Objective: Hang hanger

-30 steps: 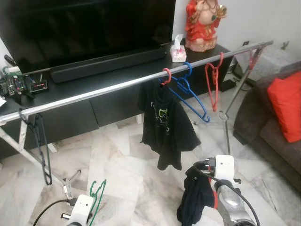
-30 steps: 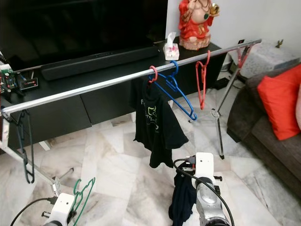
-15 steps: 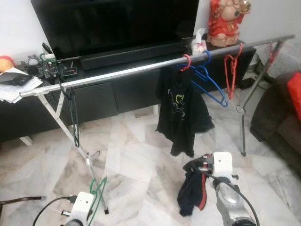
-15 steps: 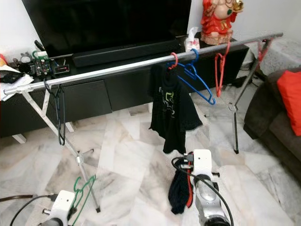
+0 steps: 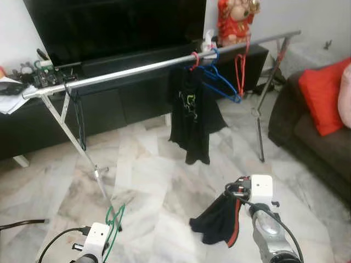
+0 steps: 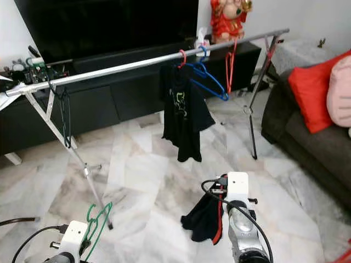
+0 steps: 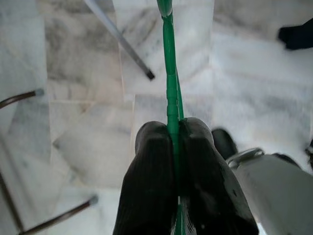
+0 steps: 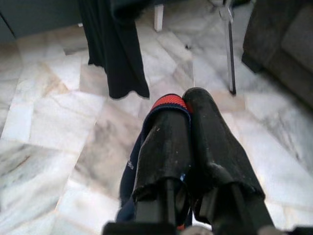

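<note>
Since half a second ago our head camera has swung, so the long silver clothes rail [image 5: 137, 69] sits further off and the dark sofa [image 5: 307, 137] with its red cushion [image 5: 323, 96] is still in sight on our right; the garments themselves hang where they did. Our left gripper [image 7: 174, 142] is low at our left side, its 2 black fingers [image 7: 151, 181] pinched tight on the thin green plastic hanger [image 5: 113, 230], which stands up from the grip with its hook uppermost, well below the rail and near the rail's left leg [image 5: 77, 148]. Our right gripper [image 8: 186, 115] is low at our right side, its fingers pressed together on a dark cloth garment with red trim [image 5: 219, 219], which droops from the grip towards the pale marble floor [image 5: 153, 175]. On the rail, a black T-shirt with a green print [image 5: 189, 112] hangs from a red hanger hook [image 5: 194, 58], a blue plastic hanger [image 5: 219, 82] is just beside it, and a red plastic hanger [image 5: 240, 68] hangs further right. A dark hanger [image 5: 80, 120] dangles near the rail's left end. Behind the rail we see a black low cabinet [image 5: 126, 104], a large black television [image 5: 115, 24], a black soundbar [image 6: 131, 56] and a red figurine [image 5: 235, 21].
</note>
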